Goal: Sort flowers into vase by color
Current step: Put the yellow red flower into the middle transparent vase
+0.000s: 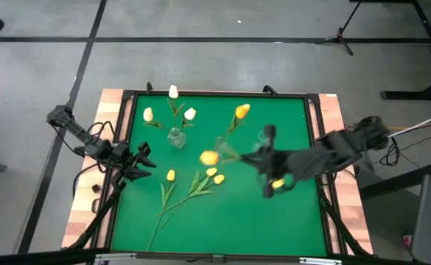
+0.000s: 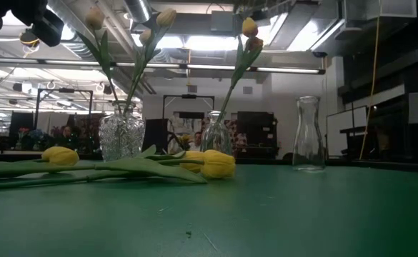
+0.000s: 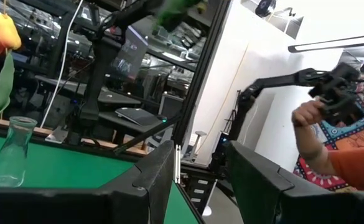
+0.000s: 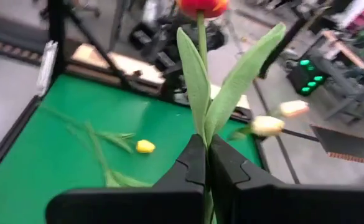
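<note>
My right gripper (image 1: pixel 258 159) hangs over the middle of the green mat, shut on an orange-headed flower (image 4: pixel 200 6). A cut-glass vase (image 2: pixel 121 135) holds white flowers (image 1: pixel 173 91). A slim vase (image 2: pixel 214 132) holds orange-yellow flowers (image 1: pixel 242 111), and a carafe (image 2: pixel 309 133) stands empty. Yellow flowers (image 1: pixel 211 172) lie flat on the mat near the front left. My left gripper (image 1: pixel 143 162) waits open at the mat's left edge. My right gripper pinches the flower's green stem (image 4: pixel 205 142) between its two shut fingers, just below the two long leaves (image 4: pixel 194 81). The flower is lifted clear of the mat. Its head (image 1: pixel 209 157) reaches out past the fingertips toward the table's left.
The three vases stand in a row across the far half of the mat. A black frame (image 1: pixel 314 132) rims the mat. Bare green mat (image 1: pixel 274 221) lies at the near right. A person's hand (image 3: pixel 306 118) shows in the room beyond the table.
</note>
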Motion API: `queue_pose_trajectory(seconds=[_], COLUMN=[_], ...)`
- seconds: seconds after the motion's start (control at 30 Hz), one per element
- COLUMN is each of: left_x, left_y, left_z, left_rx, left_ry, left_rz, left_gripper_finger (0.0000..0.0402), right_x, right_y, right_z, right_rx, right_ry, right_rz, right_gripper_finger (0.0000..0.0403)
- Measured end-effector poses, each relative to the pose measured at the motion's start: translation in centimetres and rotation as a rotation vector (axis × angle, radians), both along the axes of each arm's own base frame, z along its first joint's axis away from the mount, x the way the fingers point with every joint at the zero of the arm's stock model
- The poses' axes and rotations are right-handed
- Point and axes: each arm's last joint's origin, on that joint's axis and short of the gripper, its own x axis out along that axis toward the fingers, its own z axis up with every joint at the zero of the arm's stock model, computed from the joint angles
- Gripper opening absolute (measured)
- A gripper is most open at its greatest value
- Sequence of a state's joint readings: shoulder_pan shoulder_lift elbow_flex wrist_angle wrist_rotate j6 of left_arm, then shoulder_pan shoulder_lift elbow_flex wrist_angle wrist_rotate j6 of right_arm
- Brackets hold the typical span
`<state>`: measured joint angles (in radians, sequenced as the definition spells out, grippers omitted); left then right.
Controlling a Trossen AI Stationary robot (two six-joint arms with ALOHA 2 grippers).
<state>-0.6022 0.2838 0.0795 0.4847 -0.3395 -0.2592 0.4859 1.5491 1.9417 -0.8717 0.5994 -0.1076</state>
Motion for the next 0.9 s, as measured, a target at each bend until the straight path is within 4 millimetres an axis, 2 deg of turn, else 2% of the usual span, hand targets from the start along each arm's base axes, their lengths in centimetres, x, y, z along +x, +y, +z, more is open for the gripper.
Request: queue_pose_trajectory(seconds=[0.1, 0.27, 0.37, 0.5, 0.67, 0.77, 0.9], left_x=[0.0, 0.0, 0.0, 0.0, 0.0, 0.1, 0.1], left_y=[0.0, 0.0, 0.0, 0.0, 0.1, 0.1, 0.2], left_z=[0.0, 0.0, 0.0, 0.0, -0.1, -0.1, -0.1], left_rx=[0.002, 0.002, 0.003, -0.002, -0.006, -0.009, -0.016], left_ry=[0.004, 0.004, 0.004, 0.006, 0.009, 0.011, 0.019], left_rz=[0.000, 0.000, 0.000, 0.017, 0.032, 0.046, 0.088], left_gripper_finger=[0.0148, 0.0148, 0.0148, 0.0148, 0.0148, 0.0148, 0.0148], right_x=[-2.1, -5.4, -6.6, -7.2, -6.5, -5.2, -2.6], right_y=[-1.2, -2.9, -3.5, -3.6, -4.4, -5.3, -6.5], right_z=[-1.5, -5.7, -8.4, -12.5, -16.4, -17.2, -18.4], right_rx=[0.043, 0.131, 0.153, 0.098, 0.040, 0.021, 0.023], right_ry=[-0.107, -0.404, -0.600, -0.806, -0.951, -0.976, -0.997], right_rz=[-0.007, 0.007, 0.041, 0.086, 0.053, 0.026, 0.107], right_gripper_finger=[0.0001, 0.0001, 0.0001, 0.0001, 0.0001, 0.0001, 0.0001])
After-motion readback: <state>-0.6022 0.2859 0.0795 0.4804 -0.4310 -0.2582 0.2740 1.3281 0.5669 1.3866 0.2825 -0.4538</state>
